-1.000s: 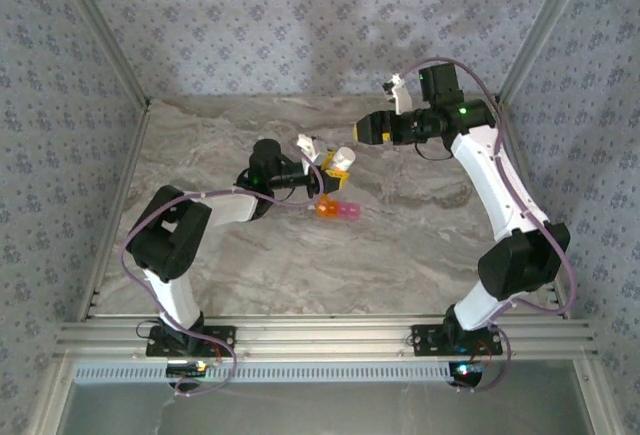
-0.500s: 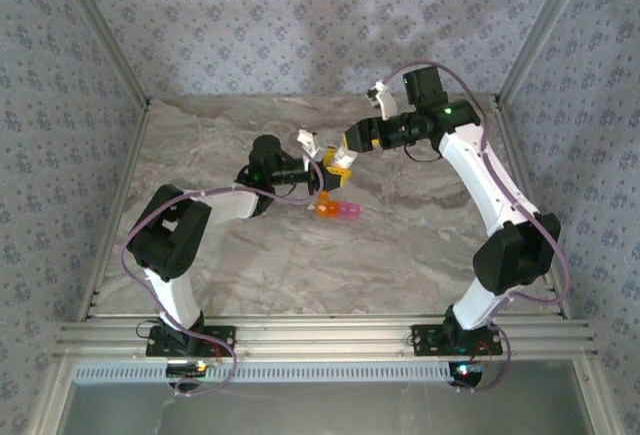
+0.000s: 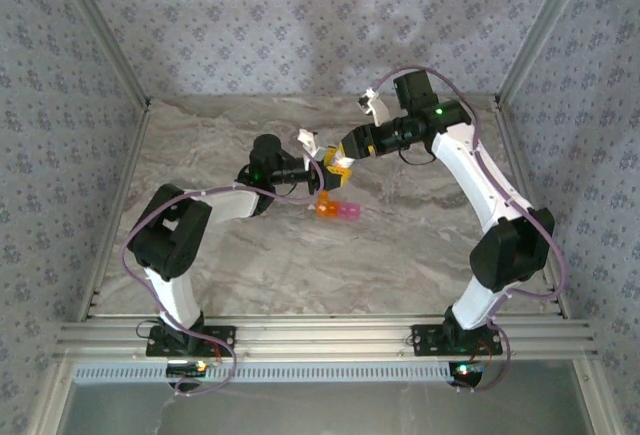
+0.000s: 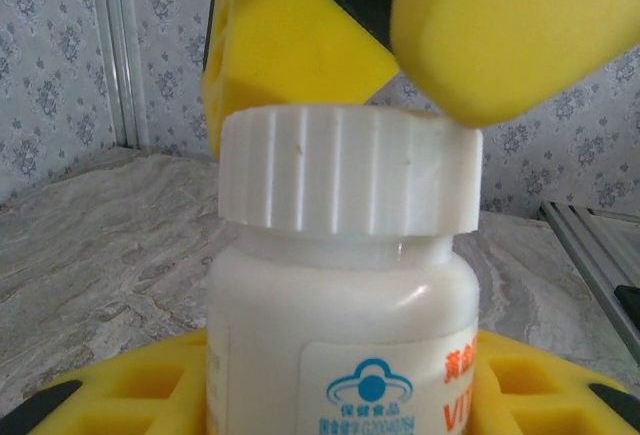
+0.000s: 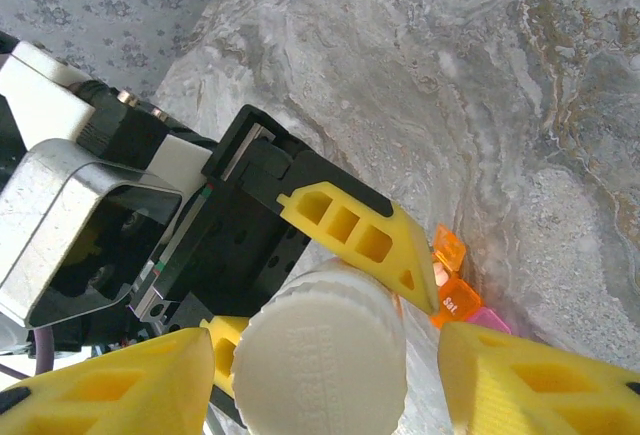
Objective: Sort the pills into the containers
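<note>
Left fingers (image 5: 360, 240) held the bottle (image 4: 340, 355) upright. Its cap (image 5: 325, 355) sat between the spread right fingers (image 5: 540, 380), touching neither. Containers (image 3: 337, 211) lay on the table (image 3: 400, 255) well below the bottle.

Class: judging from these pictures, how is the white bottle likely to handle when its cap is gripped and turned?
The ridged cap should offer good purchase, so slipping seems unlikely. The bottle looks like stiff plastic, so it probably won't crush. Its smooth round body might spin in the left gripper's hold.
</note>
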Robot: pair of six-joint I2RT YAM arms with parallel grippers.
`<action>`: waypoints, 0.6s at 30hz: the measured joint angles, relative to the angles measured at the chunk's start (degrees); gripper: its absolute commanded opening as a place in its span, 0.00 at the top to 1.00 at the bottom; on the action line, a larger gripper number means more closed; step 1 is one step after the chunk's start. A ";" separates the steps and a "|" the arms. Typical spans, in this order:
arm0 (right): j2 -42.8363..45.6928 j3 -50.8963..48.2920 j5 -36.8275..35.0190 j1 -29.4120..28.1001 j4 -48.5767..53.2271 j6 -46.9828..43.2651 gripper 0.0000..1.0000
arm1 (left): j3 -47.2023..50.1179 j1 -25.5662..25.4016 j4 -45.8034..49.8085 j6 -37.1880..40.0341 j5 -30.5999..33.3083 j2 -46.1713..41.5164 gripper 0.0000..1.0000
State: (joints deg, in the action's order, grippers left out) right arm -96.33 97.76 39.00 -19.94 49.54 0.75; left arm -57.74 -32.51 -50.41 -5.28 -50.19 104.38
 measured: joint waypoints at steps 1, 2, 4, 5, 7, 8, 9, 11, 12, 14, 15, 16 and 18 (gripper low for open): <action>-0.11 0.00 -0.09 -0.09 0.02 -0.13 0.41 | 0.00 0.00 0.11 0.00 0.00 0.00 1.00; -0.20 0.00 -0.20 -0.09 0.02 -0.20 0.42 | 0.00 0.00 0.28 0.00 0.00 0.00 1.00; -0.35 0.00 -0.22 -0.24 0.11 -0.22 0.43 | 0.00 0.00 0.50 0.00 0.00 0.00 1.00; -0.44 0.00 -0.22 -0.26 0.20 -0.22 0.46 | 0.00 0.00 0.57 0.00 0.00 0.00 1.00; -0.59 0.00 -0.26 -0.46 0.31 -0.24 0.51 | -0.02 0.00 0.70 0.00 0.00 0.00 1.00; -0.66 0.00 -0.22 -0.46 0.42 -0.37 0.53 | -0.07 0.00 0.81 0.00 0.00 0.00 1.00; -0.70 0.00 -0.31 -0.50 0.42 -0.35 0.54 | -0.13 0.00 0.96 -0.02 -0.02 0.00 1.00; -0.72 0.00 -0.48 -0.61 0.35 -0.31 0.57 | -0.28 0.04 1.38 -0.04 -0.02 0.00 1.00; -0.72 0.00 -0.57 -0.61 0.31 -0.24 0.58 | -0.31 0.04 1.53 -0.17 0.00 0.02 1.00; -0.72 0.00 -0.87 -0.70 0.13 0.28 0.62 | -0.37 0.07 1.88 -0.22 0.02 0.00 1.00; -0.72 0.00 -1.07 -0.74 0.00 0.68 0.62 | -0.39 0.15 2.05 -0.20 0.04 0.00 1.00; -0.74 0.00 -1.38 -0.87 -0.09 1.40 0.63 | -0.44 0.17 2.29 -0.17 0.07 0.02 1.00; -0.81 -0.07 -2.43 -1.27 -0.46 3.10 0.63 | -0.44 0.22 2.93 0.55 0.55 0.00 1.00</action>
State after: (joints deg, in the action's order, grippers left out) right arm -97.14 97.69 36.58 -21.21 49.08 3.86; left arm -58.17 -32.29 -47.48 -4.73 -49.65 104.38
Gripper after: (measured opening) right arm 0.388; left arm 0.440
